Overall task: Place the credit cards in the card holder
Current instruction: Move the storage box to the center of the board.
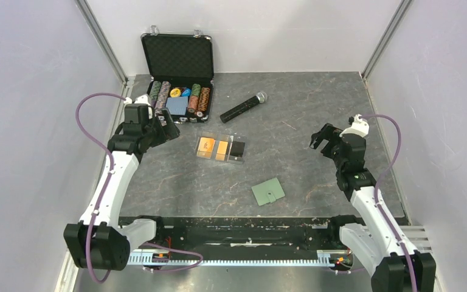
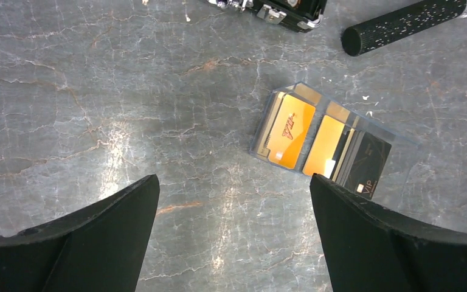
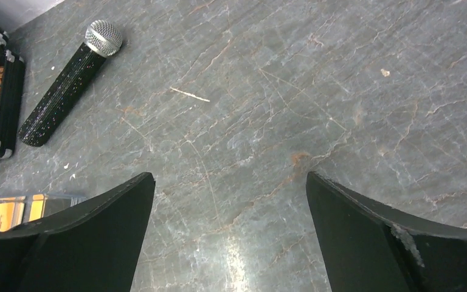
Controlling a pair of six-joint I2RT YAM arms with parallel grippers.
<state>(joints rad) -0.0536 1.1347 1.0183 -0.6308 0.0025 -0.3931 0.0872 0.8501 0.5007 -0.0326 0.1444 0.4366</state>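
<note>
Opening stage of the task, seen from above and from both wrists. The credit cards (image 1: 220, 149) sit side by side in a clear plastic tray (image 1: 238, 159) near the middle of the table (image 1: 316, 103). In the left wrist view they read as an orange card (image 2: 290, 131), a gold-tan card (image 2: 323, 146) and a black card (image 2: 368, 164). The card holder (image 1: 268, 191) lies flat and folded shut nearer the arm bases, well apart from the tray, with its snap button uppermost. No card is in it and none is in a grasp.

The left gripper (image 1: 169, 130) hovers to the left of the tray with its jaws spread wide and nothing between them. Its wrist camera looks down on bare table, with the cards ahead and to the right. The right gripper (image 1: 320, 139) hangs over the right half of the table, likewise spread and empty. A microphone (image 1: 243, 107) and an open poker chip case (image 1: 179, 73) lie beyond the tray and play no part.

The step in hand appears to be the approach to the first card. The next move probably calls for bringing the left gripper over the tray and closing on one thin card by its exposed edge without dragging the tray. The holder will also need unsnapping and opening, likely by the right arm, before any card can go in
</note>
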